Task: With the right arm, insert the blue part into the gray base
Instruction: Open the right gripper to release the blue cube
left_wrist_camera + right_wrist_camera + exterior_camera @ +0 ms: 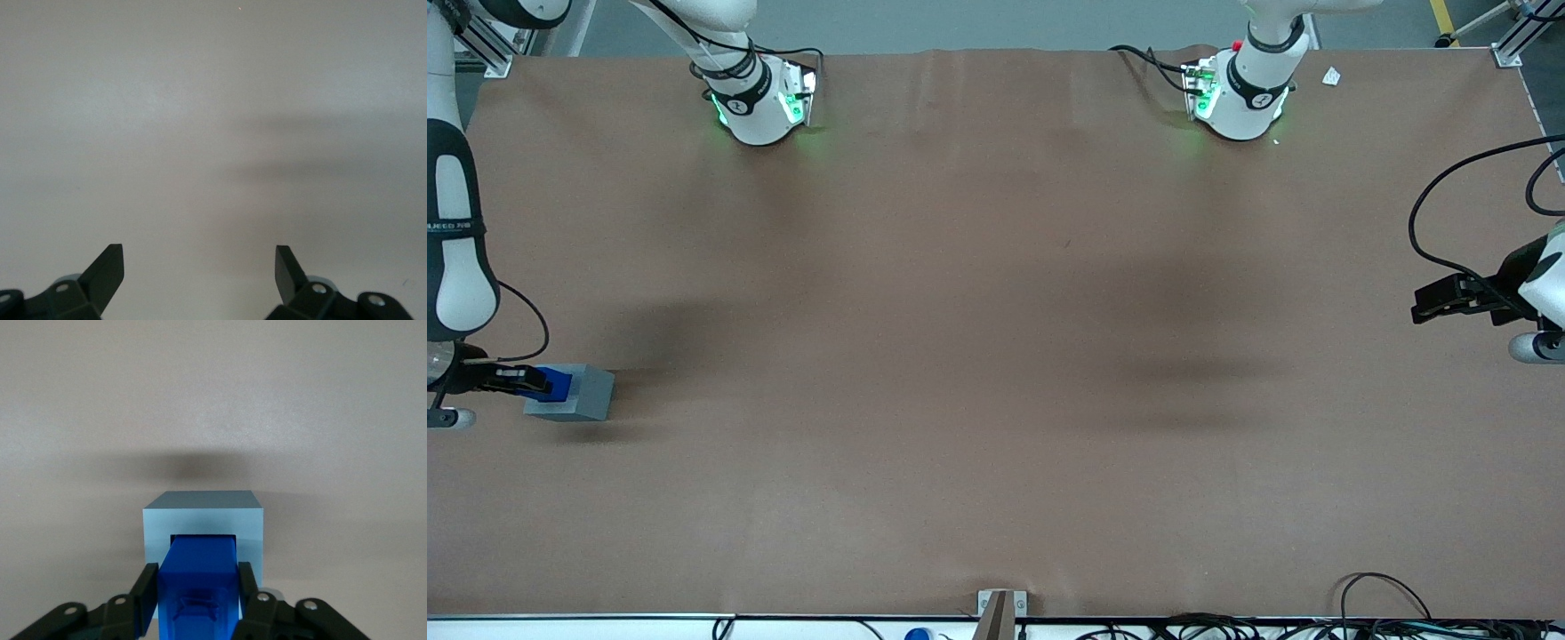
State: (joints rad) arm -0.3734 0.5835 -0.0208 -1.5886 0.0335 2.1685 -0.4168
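Blue part (pixel 198 587), clenched in our gripper (pixel 193 597), sits in the gray base (pixel 203 513) recess; we should let go and back away.

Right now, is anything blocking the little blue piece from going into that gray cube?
Nothing visible blocks it. The pincer grips the blue piece by its sides, and the piece's front end already sits in the square opening of the gray cube. Only bare brown table surrounds them.
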